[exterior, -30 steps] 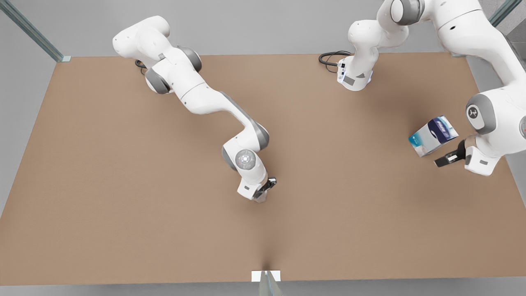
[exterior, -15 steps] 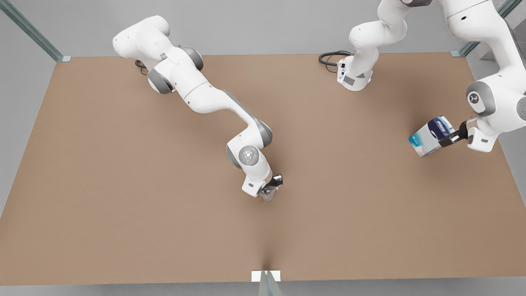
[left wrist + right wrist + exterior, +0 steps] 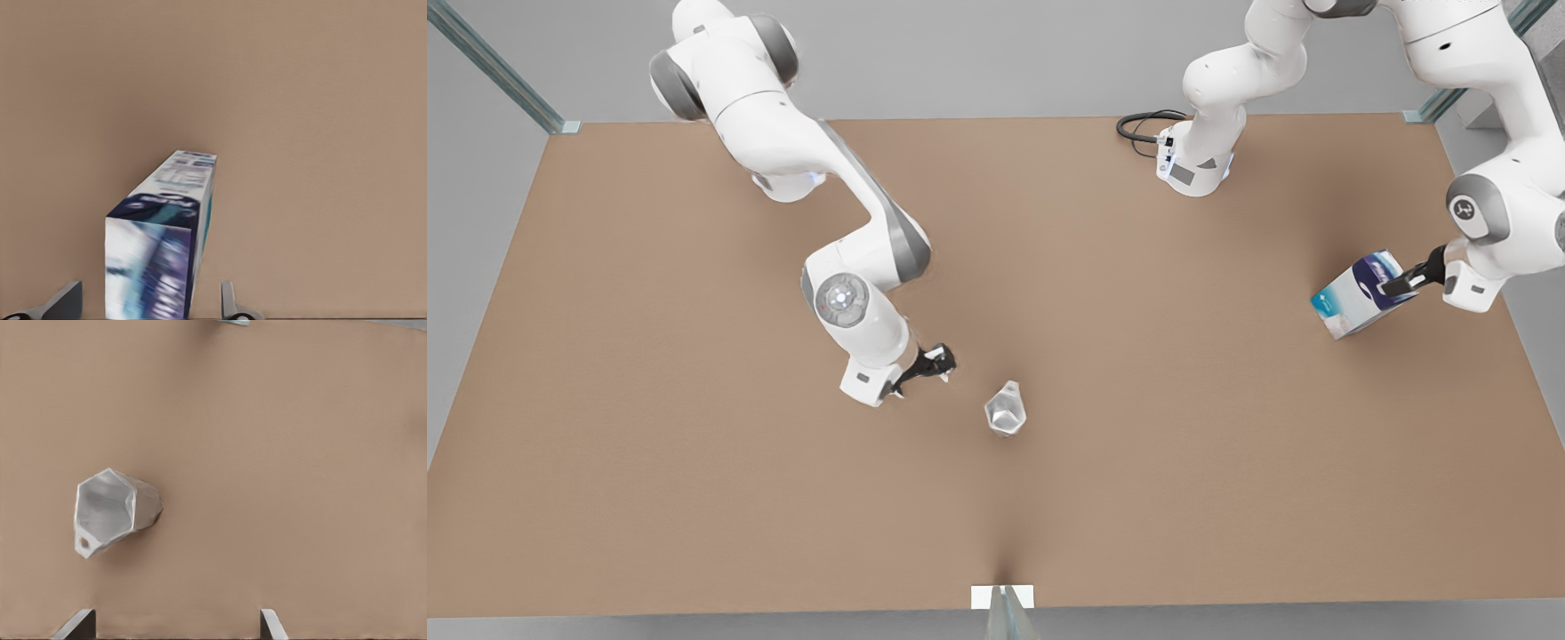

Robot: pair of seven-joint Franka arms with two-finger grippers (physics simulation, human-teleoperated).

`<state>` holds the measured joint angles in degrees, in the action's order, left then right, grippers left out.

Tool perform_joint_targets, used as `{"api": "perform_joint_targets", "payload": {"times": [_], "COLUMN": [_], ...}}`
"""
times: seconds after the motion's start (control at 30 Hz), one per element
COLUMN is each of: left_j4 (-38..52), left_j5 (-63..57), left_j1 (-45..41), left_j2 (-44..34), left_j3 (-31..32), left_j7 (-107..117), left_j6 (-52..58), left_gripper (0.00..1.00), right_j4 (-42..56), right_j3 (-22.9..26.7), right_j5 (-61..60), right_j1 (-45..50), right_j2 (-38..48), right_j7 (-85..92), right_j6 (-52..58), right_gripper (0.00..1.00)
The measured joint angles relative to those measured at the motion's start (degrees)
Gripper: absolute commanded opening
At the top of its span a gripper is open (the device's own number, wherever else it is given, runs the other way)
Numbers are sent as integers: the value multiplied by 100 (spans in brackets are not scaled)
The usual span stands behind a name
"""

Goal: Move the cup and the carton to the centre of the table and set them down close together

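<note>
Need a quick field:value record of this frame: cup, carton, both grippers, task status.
cup: on the table near its centre, free of both grippers
carton: near the table edge at the front view's right, far from the cup
left gripper: open, fingers either side of the carton, not closed on it
right gripper: open, beside the cup, apart from it
task status: cup set down; carton not yet brought to centre

Black cable (image 3: 1138,124), metal corner posts (image 3: 494,67)
</note>
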<state>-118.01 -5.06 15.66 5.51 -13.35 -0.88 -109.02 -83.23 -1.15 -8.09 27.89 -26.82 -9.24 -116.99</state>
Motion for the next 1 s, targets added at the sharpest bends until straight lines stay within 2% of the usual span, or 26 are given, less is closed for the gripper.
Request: {"api": "perform_joint_targets", "payload": {"times": [0.03,0.1,0.23,0.27,0.3,0.37,0.6,0.67,0.7,1.0], "left_j4": [-3,-11,-101,-108,-125,-126,-206,-205,-205,-196], "left_j5": [-1,-1,-2,-3,-3,-3,-3,-3,-1,-31], "left_j1": [29,61,121,114,99,164,197,201,200,187], "left_j2": [3,59,94,99,100,155,451,452,452,465], "left_j3": [0,-36,-53,-53,-67,-78,-80,-80,-80,-70], "left_j7": [0,0,-227,-385,-434,-570,-580,-580,-580,-622], "left_j6": [-5,9,38,40,46,48,-66,-67,-58,-25], "left_gripper": [100,100,100,100,100,100,100,72,69,67], "right_j4": [-51,-586,-446,58,209,284,615,623,624,738], "right_j3": [9,1,26,58,67,74,53,66,68,126], "right_j5": [29,450,824,1405,1434,891,800,827,818,802], "right_j1": [-132,-623,-2739,-2828,-2601,-3123,-2923,-3000,-3035,-3000], "right_j2": [313,1184,1991,1631,1565,1643,1581,1591,1588,1572], "right_j7": [-6,-82,154,585,811,1051,1012,1020,1012,1004], "right_j6": [573,1004,2306,2626,2696,2708,2620,2635,2620,2618], "right_gripper": [100,100,100,100,100,100,100,100,100,100]}}
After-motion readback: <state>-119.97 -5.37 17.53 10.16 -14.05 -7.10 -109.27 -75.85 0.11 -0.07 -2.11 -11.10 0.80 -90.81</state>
